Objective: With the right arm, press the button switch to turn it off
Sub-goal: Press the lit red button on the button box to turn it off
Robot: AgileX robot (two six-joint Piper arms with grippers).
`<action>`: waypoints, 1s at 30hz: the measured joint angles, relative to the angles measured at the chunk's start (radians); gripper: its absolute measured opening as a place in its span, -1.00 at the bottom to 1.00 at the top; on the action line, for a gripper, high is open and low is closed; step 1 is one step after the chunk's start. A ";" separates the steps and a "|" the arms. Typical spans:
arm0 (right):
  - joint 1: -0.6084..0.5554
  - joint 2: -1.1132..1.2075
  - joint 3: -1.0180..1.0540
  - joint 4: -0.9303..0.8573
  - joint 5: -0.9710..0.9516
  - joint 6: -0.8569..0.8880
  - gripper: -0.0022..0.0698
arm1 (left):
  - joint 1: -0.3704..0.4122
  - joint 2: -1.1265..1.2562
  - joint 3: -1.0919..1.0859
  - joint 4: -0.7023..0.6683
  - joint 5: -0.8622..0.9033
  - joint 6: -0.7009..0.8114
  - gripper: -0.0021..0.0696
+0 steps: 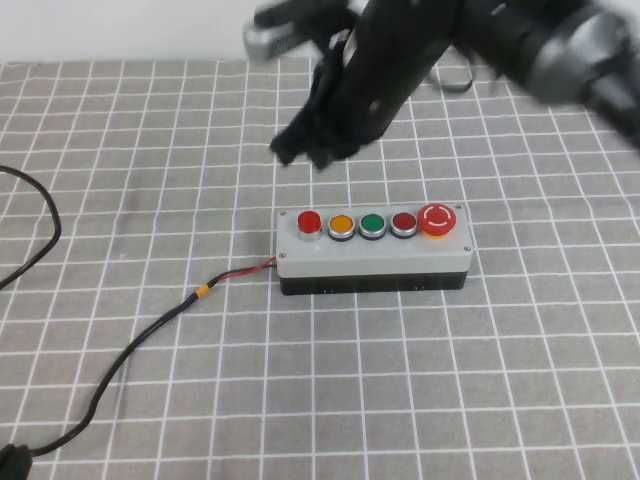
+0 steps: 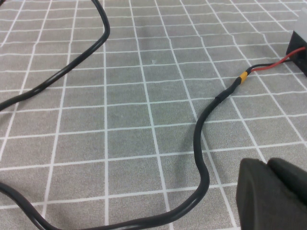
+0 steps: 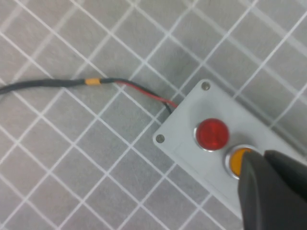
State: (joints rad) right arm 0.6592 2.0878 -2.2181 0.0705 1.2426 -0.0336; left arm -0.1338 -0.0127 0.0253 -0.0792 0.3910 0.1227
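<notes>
Nearest the robot, the left gripper (image 2: 268,167) sits low over the grey checked cloth (image 1: 500,380), its dark fingers (image 2: 254,191) pressed together, close beside a bend of the black cable (image 2: 204,143). That cable snakes across the near-left of the cloth, passes a yellow band (image 1: 201,292), and ends in red and black wires that enter the left end of the button box (image 1: 372,262). The box lies flat at the middle of the cloth, long side facing the robot. Along its grey top run a bright red button (image 1: 310,221) at the left end, then an orange button (image 1: 341,225), a green button (image 1: 372,224), a dark red button (image 1: 403,223) and a red mushroom stop (image 1: 438,218) at the right end. Beyond the box, the right gripper (image 1: 305,150) hangs in the air over the cloth past the box's far left part, fingers closed on each other and holding nothing, tips angled down toward the left-hand buttons yet clear of the box. From its wrist camera the closed tips overlap the orange button, with the bright red button showing whole just beside them.
</notes>
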 joint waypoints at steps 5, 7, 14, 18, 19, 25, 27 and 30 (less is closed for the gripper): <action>0.000 -0.146 0.055 -0.007 0.004 -0.028 -0.99 | 0.000 0.000 0.000 0.000 0.000 0.000 -0.95; 0.000 -0.219 0.109 -0.009 0.004 -0.032 -0.99 | 0.000 0.000 0.000 0.000 0.000 0.000 -0.95; 0.000 -0.512 0.439 -0.011 -0.003 -0.041 -0.99 | 0.000 0.000 0.000 0.000 0.000 0.000 -0.95; 0.000 -0.709 0.696 -0.011 -0.107 -0.041 -0.99 | 0.000 0.000 0.000 0.000 0.000 0.000 -0.95; 0.000 -0.748 0.757 -0.014 -0.120 -0.037 -0.99 | 0.000 0.000 0.000 0.000 0.000 0.000 -0.95; 0.000 -0.983 1.035 -0.063 -0.162 -0.028 -0.99 | 0.000 0.000 0.000 0.000 0.000 0.000 -0.95; 0.000 -1.036 1.116 -0.082 -0.202 -0.028 -0.99 | 0.000 0.000 0.000 0.000 0.000 0.000 -0.95; 0.000 -1.086 1.217 -0.096 -0.266 -0.028 -0.99 | 0.000 0.000 0.000 0.000 0.000 0.000 -0.95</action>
State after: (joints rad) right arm 0.6592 1.0015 -1.0015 -0.0258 0.9764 -0.0616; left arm -0.1338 -0.0127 0.0253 -0.0792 0.3910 0.1227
